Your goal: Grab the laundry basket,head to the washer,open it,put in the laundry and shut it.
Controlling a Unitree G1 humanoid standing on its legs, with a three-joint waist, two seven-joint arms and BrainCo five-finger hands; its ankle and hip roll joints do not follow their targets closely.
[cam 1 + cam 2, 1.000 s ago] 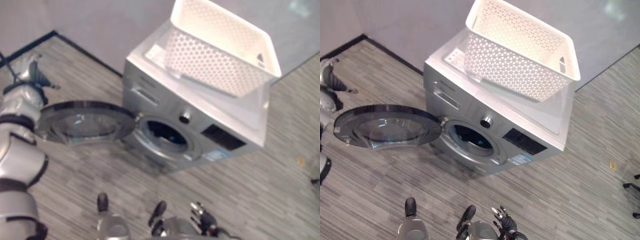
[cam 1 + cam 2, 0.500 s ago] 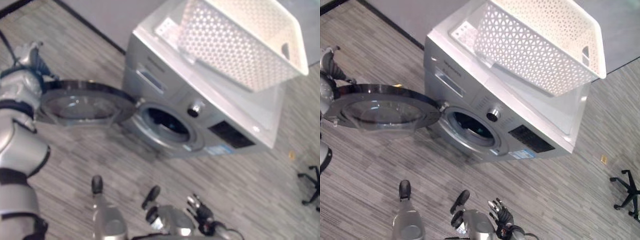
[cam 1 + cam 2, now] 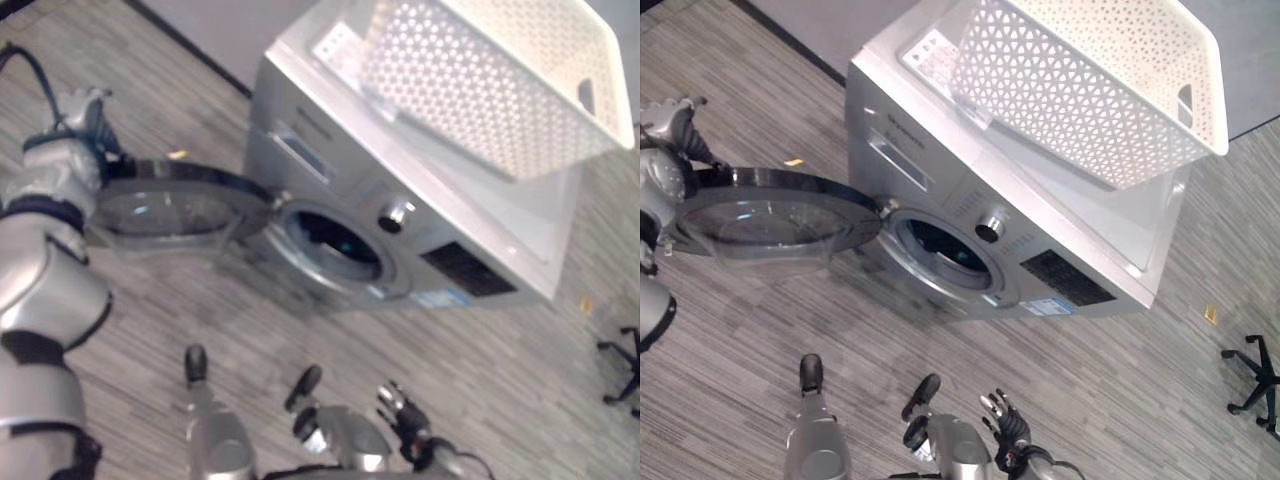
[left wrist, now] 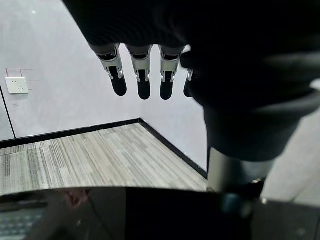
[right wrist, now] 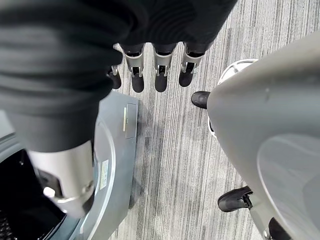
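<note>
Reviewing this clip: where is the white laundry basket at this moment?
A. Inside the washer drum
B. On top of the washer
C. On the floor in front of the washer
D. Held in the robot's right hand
B. The white laundry basket rests on top of the washer, whose round door is swung open; the right hand hangs low with nothing in it.

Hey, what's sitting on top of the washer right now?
A white perforated laundry basket sits on the washer, tilted. Its inside is out of sight from here, so I can't tell if any laundry is in it. The round door hangs open.
</note>
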